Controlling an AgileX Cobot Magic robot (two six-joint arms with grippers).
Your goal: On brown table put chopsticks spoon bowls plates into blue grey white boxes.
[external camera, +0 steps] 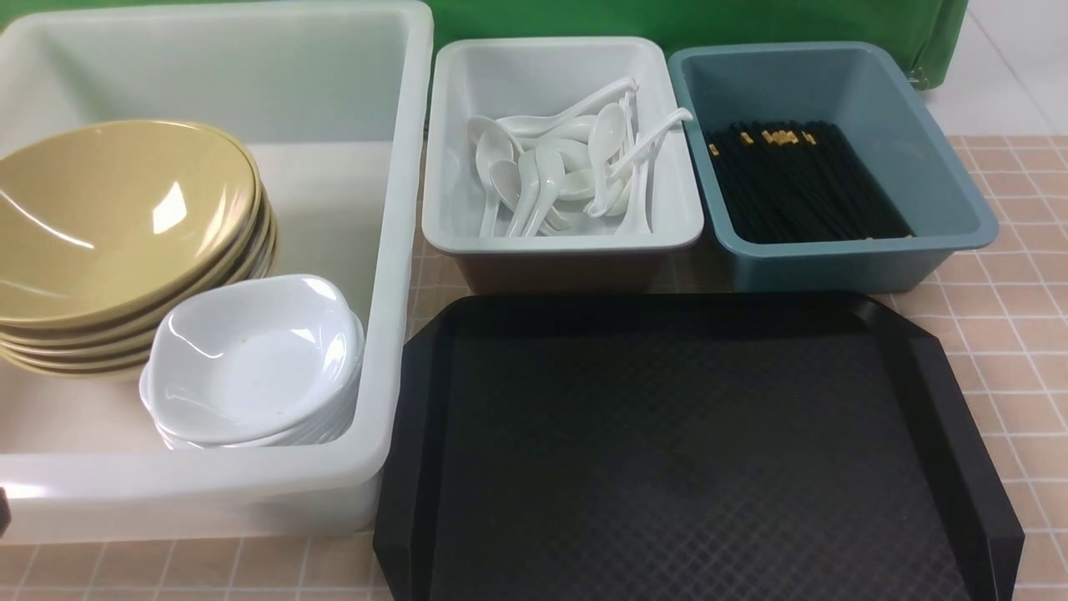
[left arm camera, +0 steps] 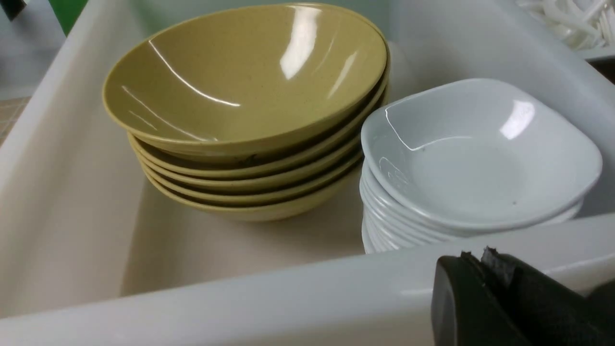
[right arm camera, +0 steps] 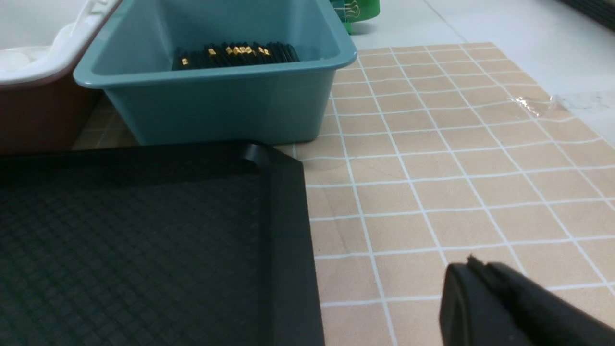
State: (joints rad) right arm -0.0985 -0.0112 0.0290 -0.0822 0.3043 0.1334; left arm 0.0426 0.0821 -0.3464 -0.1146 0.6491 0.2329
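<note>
Bowls (external camera: 117,225): stacked in the white box (external camera: 392,250), plates (external camera: 250,359) piled touching them.
Spoons (external camera: 559,167): grey box (external camera: 442,225).
Chopsticks (external camera: 801,184): blue box (external camera: 959,225).
Left gripper (left arm camera: 480,259): closed, empty, beside the white box's rim (could clip it).
Right gripper (right arm camera: 475,264): pinched together, empty, over the table (right arm camera: 432,158).
Risk: the tilted bowl stack sliding.

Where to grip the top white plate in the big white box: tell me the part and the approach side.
Probably the top white plate by its raised rim on the side facing away from the bowls, coming from above. It sits level atop its stack, and the box wall blocks a sideways approach.
</note>
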